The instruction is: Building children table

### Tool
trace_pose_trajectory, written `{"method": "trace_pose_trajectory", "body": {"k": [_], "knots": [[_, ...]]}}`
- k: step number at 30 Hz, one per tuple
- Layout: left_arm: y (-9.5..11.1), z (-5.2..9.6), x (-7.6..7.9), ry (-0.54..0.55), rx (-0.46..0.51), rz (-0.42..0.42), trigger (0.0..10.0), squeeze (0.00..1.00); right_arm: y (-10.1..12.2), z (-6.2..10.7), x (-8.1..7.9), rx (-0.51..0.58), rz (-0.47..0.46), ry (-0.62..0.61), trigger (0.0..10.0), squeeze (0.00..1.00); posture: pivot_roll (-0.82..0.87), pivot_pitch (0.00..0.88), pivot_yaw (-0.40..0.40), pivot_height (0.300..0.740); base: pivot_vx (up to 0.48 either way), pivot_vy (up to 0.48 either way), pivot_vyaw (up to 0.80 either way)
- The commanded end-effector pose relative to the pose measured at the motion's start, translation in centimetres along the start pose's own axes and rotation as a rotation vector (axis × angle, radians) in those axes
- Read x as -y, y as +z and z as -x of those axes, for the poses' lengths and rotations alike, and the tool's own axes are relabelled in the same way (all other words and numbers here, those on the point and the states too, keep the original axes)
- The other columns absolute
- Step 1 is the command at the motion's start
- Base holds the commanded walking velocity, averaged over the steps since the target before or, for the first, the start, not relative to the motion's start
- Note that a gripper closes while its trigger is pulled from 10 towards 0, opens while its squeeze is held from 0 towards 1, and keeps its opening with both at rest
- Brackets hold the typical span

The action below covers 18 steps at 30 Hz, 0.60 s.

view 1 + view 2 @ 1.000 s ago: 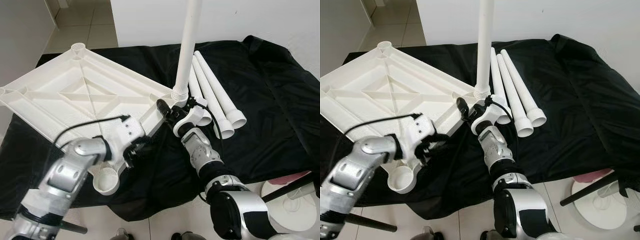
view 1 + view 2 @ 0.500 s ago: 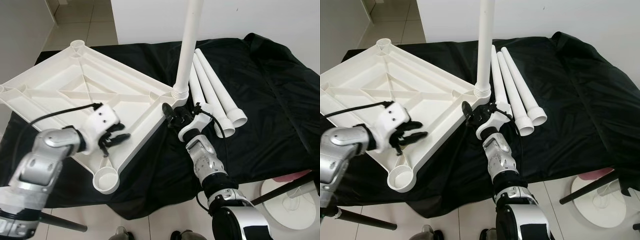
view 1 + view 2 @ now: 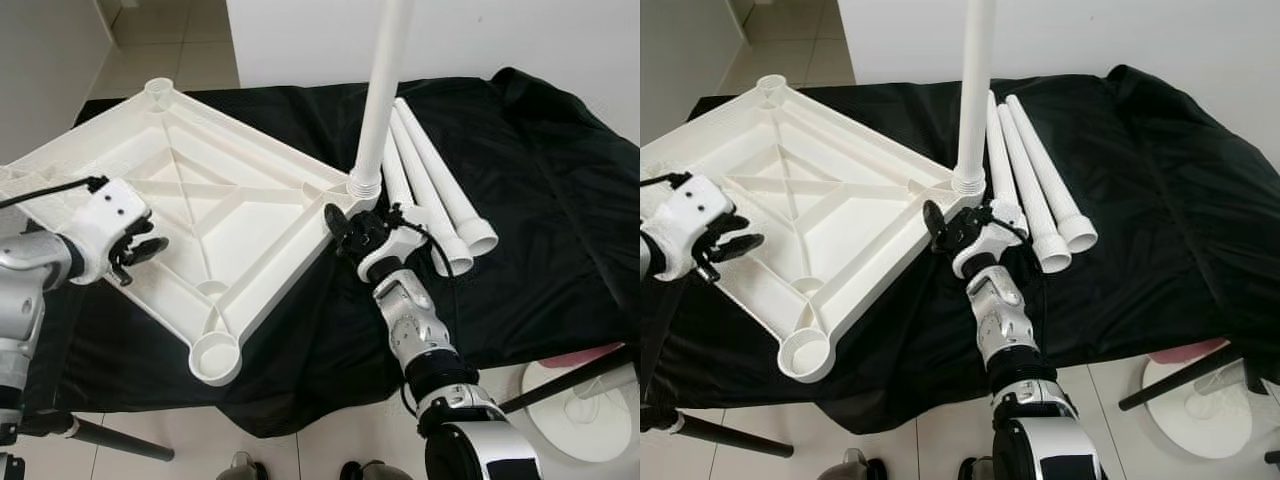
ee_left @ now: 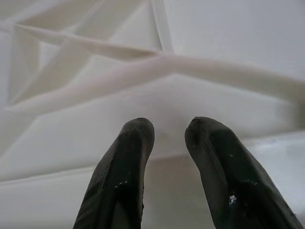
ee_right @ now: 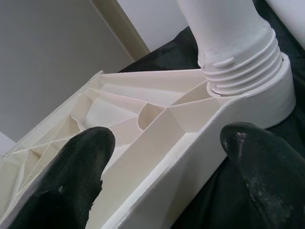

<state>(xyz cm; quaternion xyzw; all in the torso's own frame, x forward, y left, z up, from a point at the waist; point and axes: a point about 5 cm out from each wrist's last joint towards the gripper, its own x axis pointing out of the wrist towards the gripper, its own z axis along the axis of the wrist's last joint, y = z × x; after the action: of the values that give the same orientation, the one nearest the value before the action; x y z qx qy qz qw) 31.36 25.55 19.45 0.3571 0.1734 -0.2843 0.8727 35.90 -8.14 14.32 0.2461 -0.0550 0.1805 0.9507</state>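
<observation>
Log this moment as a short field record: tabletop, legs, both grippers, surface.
tabletop: white tabletop lying underside up, ribs showing
fitted leg: one leg standing upright in the corner socket
loose legs: three loose legs lying side by side beside that corner
empty socket: near-corner socket has no leg
left gripper: left gripper over the tabletop's left edge, open
right gripper: right gripper by the fitted corner, open
surface: black cloth under everything

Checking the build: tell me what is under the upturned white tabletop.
Under the tabletop lies the black cloth, draped over its support. What the cloth covers cannot be seen; only two dark legs show below.
</observation>
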Motion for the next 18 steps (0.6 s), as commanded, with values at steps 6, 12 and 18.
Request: {"method": "trace_pose_trajectory", "body": {"k": [6,12,18], "knots": [[0.4,-2.6,1.7,0.214,-0.009,-0.091,10.0,0.0,-0.4,-1.3,-1.6,-0.037,-0.024,0.034,10.0,0.0,0.05,0.109,-0.002,0.74,0.0,0.0,0.0],[1.2,-3.9,4.1,0.091,0.033,-0.138,10.0,0.0,-0.9,-1.6,-1.8,-0.059,-0.046,0.026,10.0,0.0,0.05,0.102,0.006,0.74,0.0,0.0,0.0],[1.6,-4.4,5.5,0.032,0.052,-0.168,10.0,0.0,-1.1,-1.8,-1.8,-0.069,-0.056,0.018,10.0,0.0,0.05,0.102,0.011,0.74,0.0,0.0,0.0]]}}
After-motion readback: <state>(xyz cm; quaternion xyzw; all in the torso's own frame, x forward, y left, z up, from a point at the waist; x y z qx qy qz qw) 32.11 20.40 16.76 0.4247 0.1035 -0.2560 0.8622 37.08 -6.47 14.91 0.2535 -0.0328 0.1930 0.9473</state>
